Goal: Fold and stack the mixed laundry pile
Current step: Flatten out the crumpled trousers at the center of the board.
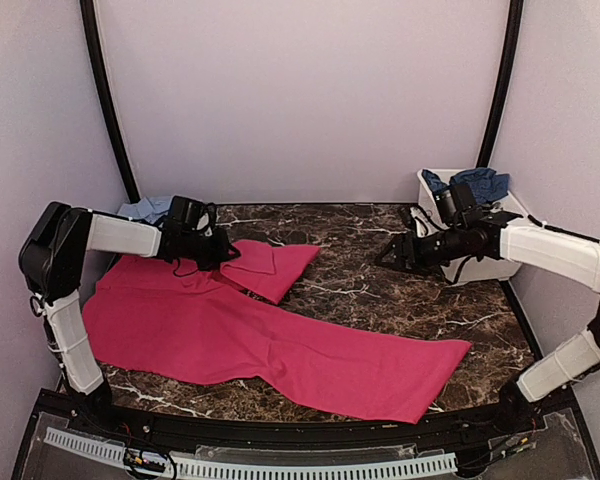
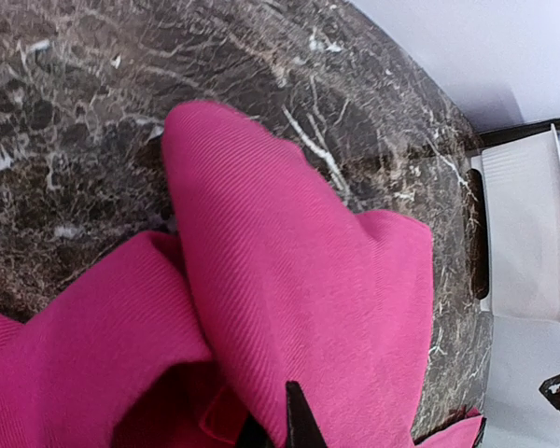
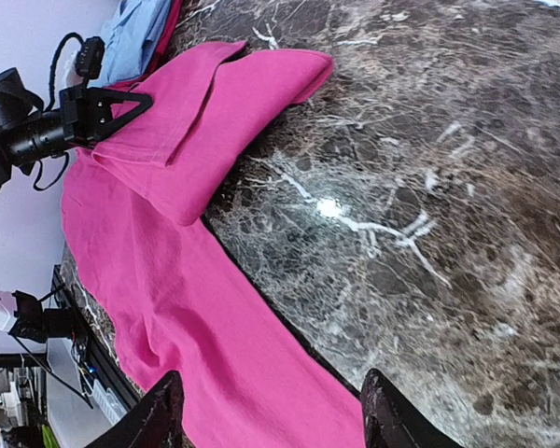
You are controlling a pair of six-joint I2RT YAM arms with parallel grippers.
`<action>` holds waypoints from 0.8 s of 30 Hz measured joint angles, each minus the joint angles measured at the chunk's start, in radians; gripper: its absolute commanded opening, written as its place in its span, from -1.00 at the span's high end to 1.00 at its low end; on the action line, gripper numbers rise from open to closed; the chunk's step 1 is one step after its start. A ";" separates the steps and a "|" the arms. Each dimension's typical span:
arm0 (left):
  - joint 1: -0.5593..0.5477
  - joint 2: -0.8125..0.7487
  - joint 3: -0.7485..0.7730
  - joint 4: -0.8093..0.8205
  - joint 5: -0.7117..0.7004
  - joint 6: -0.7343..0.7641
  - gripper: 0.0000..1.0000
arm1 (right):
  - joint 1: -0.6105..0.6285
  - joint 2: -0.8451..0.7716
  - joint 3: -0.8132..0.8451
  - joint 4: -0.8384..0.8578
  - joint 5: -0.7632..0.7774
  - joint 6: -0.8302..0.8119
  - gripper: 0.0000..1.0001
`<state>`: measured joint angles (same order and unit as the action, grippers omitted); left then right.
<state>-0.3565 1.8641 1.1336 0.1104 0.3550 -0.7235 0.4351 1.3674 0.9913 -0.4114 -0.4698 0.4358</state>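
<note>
Large magenta-pink cloth garment point(image 1: 280, 350) spread on dark marble desk point(image 1: 380, 290), upper leg doubled over. Left fingers point(image 3: 121, 101) clamped on that fold; right fingers point(image 3: 163, 418) apart, empty, above desk. Looks like first fold in hand; next needs right grabbing the free hem. Light blue shirt point(image 1: 145, 208) back-left.

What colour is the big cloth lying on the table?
Plain magenta-pink. The garment shows best in the top external view.

White-shelled left arm point(image 1: 120, 236) and right arm point(image 1: 555, 250), black joints, black left claw point(image 1: 233, 252) and right claw point(image 1: 382, 258), thin looping cables.
</note>
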 measured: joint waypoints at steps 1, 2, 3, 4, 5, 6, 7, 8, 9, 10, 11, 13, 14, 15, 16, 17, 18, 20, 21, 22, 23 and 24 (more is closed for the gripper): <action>0.005 0.017 -0.005 0.001 0.008 -0.003 0.94 | 0.022 0.042 0.026 0.010 0.002 0.006 -0.22; 0.006 0.033 -0.005 0.002 0.020 -0.004 0.93 | 0.043 0.086 0.058 0.024 0.003 0.011 -0.21; 0.006 0.043 -0.005 0.007 0.029 -0.005 0.92 | 0.058 0.123 0.085 0.032 0.002 0.014 -0.21; 0.005 0.054 -0.005 0.016 0.040 -0.005 0.91 | 0.080 0.177 0.134 0.044 0.002 0.018 -0.20; 0.005 0.063 -0.005 0.025 0.053 -0.007 0.94 | 0.093 0.214 0.165 0.059 0.002 0.020 -0.18; 0.005 0.071 -0.005 0.037 0.063 -0.010 0.96 | 0.109 0.260 0.210 0.068 0.000 0.023 -0.17; 0.005 0.079 -0.008 0.051 0.076 -0.013 0.97 | 0.120 0.304 0.254 0.081 -0.003 0.026 -0.16; 0.003 0.084 -0.011 0.066 0.086 -0.016 0.99 | 0.128 0.345 0.295 0.093 -0.007 0.030 -0.15; 0.003 0.090 -0.015 0.076 0.097 -0.017 1.00 | 0.135 0.382 0.333 0.105 -0.011 0.034 -0.15; 0.002 0.097 -0.016 0.081 0.104 -0.016 1.00 | 0.141 0.417 0.367 0.113 -0.016 0.036 -0.14; -0.002 0.105 -0.015 0.085 0.111 -0.014 1.00 | 0.143 0.446 0.397 0.116 -0.022 0.039 -0.13; -0.010 0.117 -0.014 0.085 0.121 -0.005 1.00 | 0.146 0.511 0.459 0.126 -0.034 0.042 -0.10; -0.016 0.124 -0.012 0.082 0.122 0.002 1.00 | 0.147 0.542 0.488 0.126 -0.039 0.045 -0.09; -0.023 0.131 -0.009 0.080 0.123 0.008 1.00 | 0.148 0.575 0.517 0.128 -0.044 0.047 -0.06; -0.028 0.137 -0.006 0.079 0.123 0.014 1.00 | 0.149 0.605 0.544 0.127 -0.050 0.048 -0.04; -0.032 0.139 -0.005 0.075 0.124 0.019 1.00 | 0.150 0.630 0.566 0.127 -0.053 0.048 -0.02; -0.035 0.142 -0.004 0.075 0.124 0.024 1.00 | 0.150 0.667 0.600 0.124 -0.056 0.053 -0.01; -0.040 0.143 -0.003 0.074 0.125 0.032 1.00 | 0.153 0.721 0.647 0.123 -0.060 0.055 0.04; -0.040 0.144 -0.002 0.075 0.126 0.036 1.00 | 0.154 0.746 0.668 0.120 -0.062 0.056 0.05; -0.041 0.145 0.000 0.074 0.126 0.039 1.00 | 0.156 0.769 0.689 0.118 -0.065 0.058 0.06; -0.042 0.146 0.003 0.074 0.128 0.043 1.00 | 0.157 0.787 0.704 0.119 -0.068 0.058 0.08; -0.045 0.147 0.006 0.074 0.129 0.047 1.00 | 0.159 0.811 0.728 0.114 -0.072 0.063 0.10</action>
<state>-0.4019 2.0109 1.1400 0.1848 0.4839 -0.6765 0.5941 2.1788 1.7191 -0.2974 -0.5423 0.4988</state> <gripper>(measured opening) 0.014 0.473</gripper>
